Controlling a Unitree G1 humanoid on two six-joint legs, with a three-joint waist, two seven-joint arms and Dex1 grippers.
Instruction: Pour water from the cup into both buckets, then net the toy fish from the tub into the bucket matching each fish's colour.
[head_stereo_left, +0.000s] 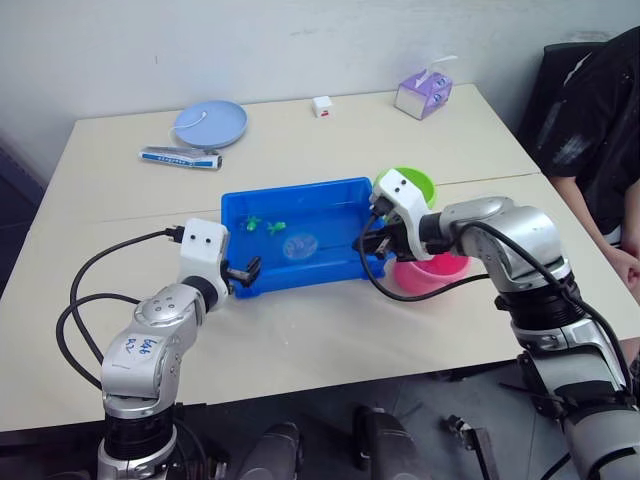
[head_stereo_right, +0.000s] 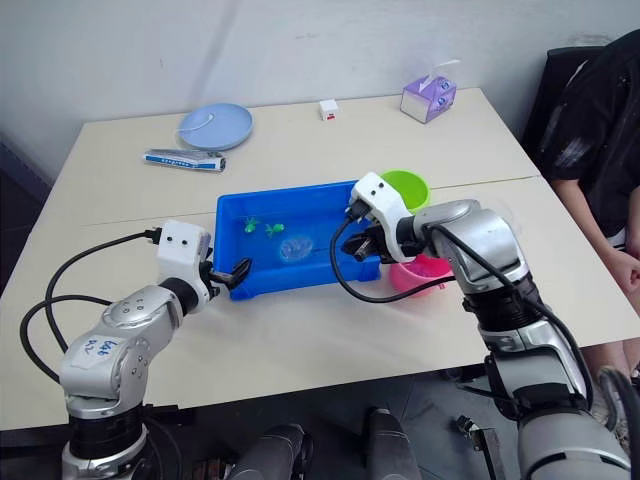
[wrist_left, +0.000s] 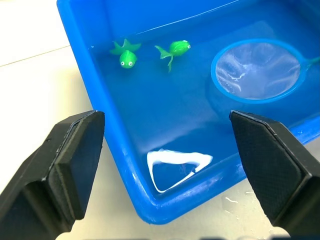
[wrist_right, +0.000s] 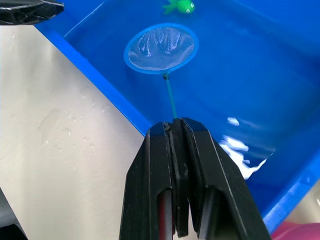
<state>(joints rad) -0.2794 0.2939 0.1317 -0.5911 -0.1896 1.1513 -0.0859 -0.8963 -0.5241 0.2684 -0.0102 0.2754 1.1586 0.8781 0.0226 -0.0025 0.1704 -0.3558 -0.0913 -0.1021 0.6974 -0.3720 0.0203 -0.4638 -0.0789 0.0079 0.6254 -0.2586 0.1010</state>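
netting underway: my right gripper (wrist_right: 176, 131) pinches the net (wrist_right: 160, 48) in the tub (head_stereo_left: 240, 205); two green fish (wrist_left: 150, 51) left; left gripper (wrist_left: 170, 165) gapes.

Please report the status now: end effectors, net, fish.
Right end effector shut on net handle, hoop in tub. Left end effector open at the tub's corner. Two green fish beside hoop, not netted. Nothing in the way.

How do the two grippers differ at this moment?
The left gripper is open and empty, fingers apart at the tub's near corner; the right gripper is shut on the net's thin handle. The left sits outside the rim; the right reaches over it. Both have black fingers.
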